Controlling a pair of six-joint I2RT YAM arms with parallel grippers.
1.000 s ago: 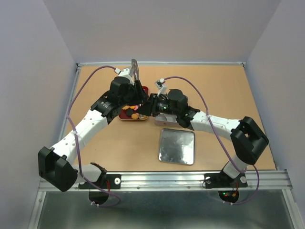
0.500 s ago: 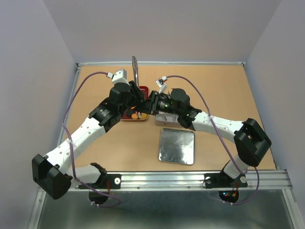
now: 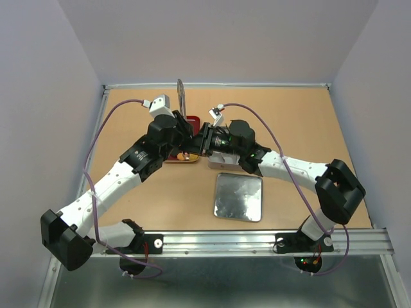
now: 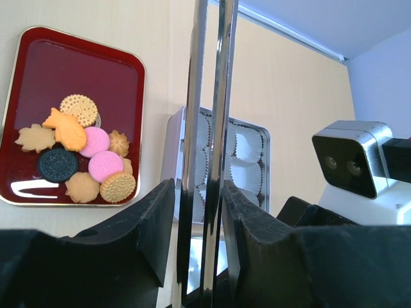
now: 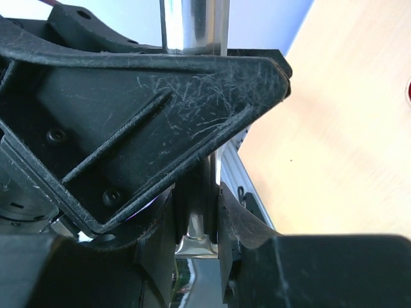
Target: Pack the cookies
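Flanking shiny metal tongs (image 4: 194, 128), your left tool (image 4: 199, 192) may be gripping them, I cannot tell; your right tool (image 5: 202, 218) clamps them. Small round cookies (image 4: 96, 142) lie left of the blades, seen from the left wrist.

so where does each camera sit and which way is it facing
top external: fixed high behind the bases, looking down on the table; left arm and right arm show whole
left wrist: on the left arm, looking along the left jaws pinching the tongs, toward the red tray of cookies and the tin; right wrist camera visible
right wrist: close up on the right jaws gripping the tongs' end; left arm's black body fills the frame
shared: both wrist views show the tongs
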